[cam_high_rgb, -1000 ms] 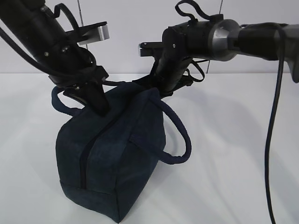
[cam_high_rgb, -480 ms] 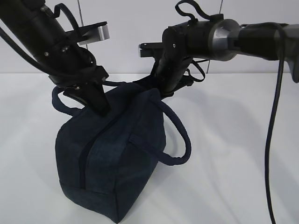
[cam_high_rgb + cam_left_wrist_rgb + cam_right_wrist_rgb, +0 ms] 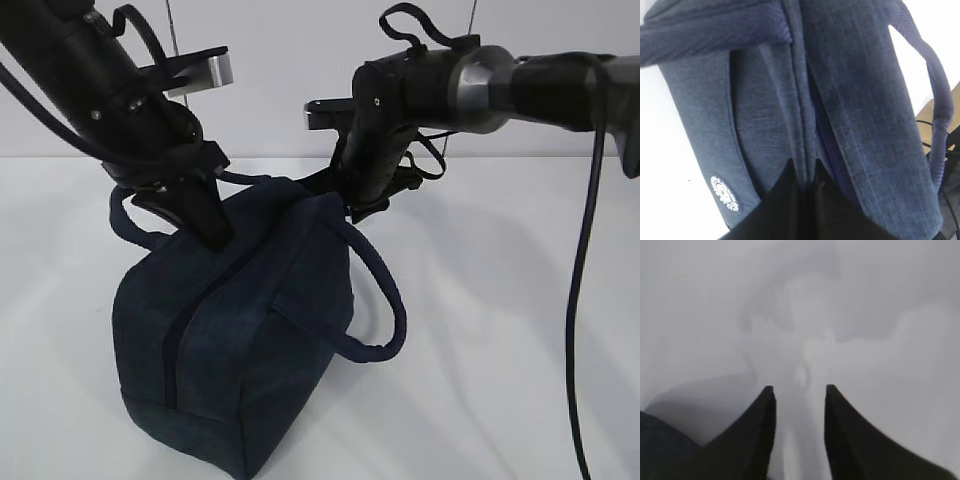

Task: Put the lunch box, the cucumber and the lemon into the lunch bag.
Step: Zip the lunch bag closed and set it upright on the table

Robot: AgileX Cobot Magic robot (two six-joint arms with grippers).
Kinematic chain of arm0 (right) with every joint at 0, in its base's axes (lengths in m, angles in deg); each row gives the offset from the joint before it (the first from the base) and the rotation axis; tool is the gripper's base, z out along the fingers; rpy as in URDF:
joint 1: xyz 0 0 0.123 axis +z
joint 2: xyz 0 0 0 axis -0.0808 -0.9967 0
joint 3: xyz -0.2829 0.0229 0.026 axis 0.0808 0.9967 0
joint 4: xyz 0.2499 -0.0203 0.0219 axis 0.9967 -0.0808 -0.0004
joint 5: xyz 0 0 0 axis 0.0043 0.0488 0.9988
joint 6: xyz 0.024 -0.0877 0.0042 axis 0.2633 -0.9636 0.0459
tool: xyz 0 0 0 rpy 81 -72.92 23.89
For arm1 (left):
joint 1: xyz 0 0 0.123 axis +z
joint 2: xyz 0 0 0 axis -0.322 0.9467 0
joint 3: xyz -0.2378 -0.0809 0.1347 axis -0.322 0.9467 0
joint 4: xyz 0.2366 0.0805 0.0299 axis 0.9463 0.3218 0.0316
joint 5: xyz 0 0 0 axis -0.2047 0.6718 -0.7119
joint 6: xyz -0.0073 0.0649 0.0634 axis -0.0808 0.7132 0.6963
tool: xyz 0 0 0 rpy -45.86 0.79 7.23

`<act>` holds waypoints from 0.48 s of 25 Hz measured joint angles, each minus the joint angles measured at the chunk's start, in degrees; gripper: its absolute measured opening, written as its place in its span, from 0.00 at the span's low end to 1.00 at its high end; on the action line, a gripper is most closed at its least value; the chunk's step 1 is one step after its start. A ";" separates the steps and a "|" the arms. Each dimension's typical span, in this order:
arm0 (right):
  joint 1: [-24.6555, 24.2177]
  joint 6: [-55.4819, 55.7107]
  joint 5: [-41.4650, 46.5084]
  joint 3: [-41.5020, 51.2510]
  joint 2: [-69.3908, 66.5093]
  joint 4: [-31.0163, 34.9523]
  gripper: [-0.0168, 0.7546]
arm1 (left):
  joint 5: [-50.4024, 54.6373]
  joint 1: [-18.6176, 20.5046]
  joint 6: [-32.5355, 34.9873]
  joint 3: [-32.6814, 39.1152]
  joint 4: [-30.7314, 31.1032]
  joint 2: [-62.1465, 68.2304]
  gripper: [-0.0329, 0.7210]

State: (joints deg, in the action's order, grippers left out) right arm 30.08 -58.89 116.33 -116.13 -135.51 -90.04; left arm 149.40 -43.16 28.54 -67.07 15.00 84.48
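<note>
The dark navy lunch bag point(image 3: 240, 330) stands on the white table with its zipper point(image 3: 180, 350) closed. My left gripper point(image 3: 213, 235) is shut on a fold of fabric at the bag's top, beside the zipper. In the left wrist view the gripper point(image 3: 806, 167) pinches that fold of the bag point(image 3: 865, 100). My right gripper point(image 3: 353, 205) hovers at the bag's far top end, just above one handle point(image 3: 385, 300). In the right wrist view it point(image 3: 799, 389) is open and empty over blurred white table. The lunch box, cucumber and lemon are not in view.
A white table point(image 3: 500, 350) spreads around the bag, with a pale wall behind. A black cable point(image 3: 578, 300) hangs down at the right. The bag's other handle point(image 3: 125, 215) loops out to the left behind my left arm.
The bag has shifted slightly to the left under my left gripper. My right gripper has moved very slightly down and to the right, still at the bag's end.
</note>
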 joint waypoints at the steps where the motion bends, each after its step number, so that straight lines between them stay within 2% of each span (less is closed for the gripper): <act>1: -0.02 0.14 0.54 -0.35 -0.04 0.00 0.36 | 0.09 0.00 0.00 0.00 0.10 0.00 0.04; 5: -0.12 0.46 3.48 -3.56 -0.23 -0.09 0.59 | 0.51 0.00 0.00 0.00 0.10 -0.08 0.04; 8: -0.12 0.46 6.85 -7.47 -0.23 -0.09 0.64 | 0.51 0.00 0.00 0.00 0.10 -0.22 0.04; 12: -0.12 0.46 12.96 -13.98 -0.23 0.01 0.65 | 0.51 0.00 0.00 0.00 0.10 -0.22 0.04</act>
State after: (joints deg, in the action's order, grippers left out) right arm 29.96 -58.42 129.29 -130.11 -135.74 -90.02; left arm 149.92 -43.16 28.54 -67.07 15.11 84.26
